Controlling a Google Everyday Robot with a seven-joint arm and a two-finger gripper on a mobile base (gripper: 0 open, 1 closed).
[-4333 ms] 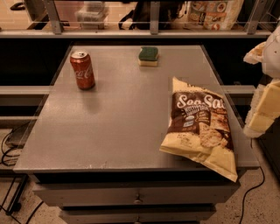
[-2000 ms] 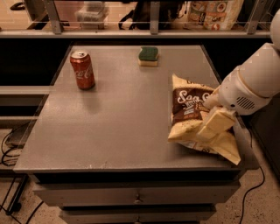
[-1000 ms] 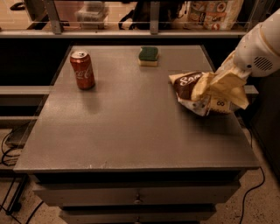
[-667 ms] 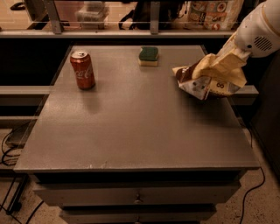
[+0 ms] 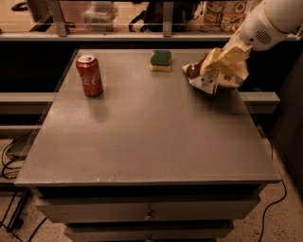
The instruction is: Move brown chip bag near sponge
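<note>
Pale tan hand at the far right of the bench, clamped on the brown chip bag from above. Bag scrunched into a crinkly bundle, glossy dark brown at its left end, pale printed foil at the bottom, folds bunched under the grip. Hard to tell whether the lowest crease touches the surface; soft shadow directly below and to the right.

Just left of the bag, apart from it by a small gap: the sponge, a small rectangular block, rough dark green top over a yellow base, flat near the far edge. Well to the left, a red soda can, upright, smooth metal with white script, silver lid. Nothing between bag and sponge.

Bench top a dull grey sheet, faintly scuffed, with a drawer and small knob under the near edge. Beyond the far edge, a rail and shelf with colourful packets at the right. Dark cables on the floor at the left.

Smooth white arm entering from the upper right corner, angled down and leftward to the wrist.
</note>
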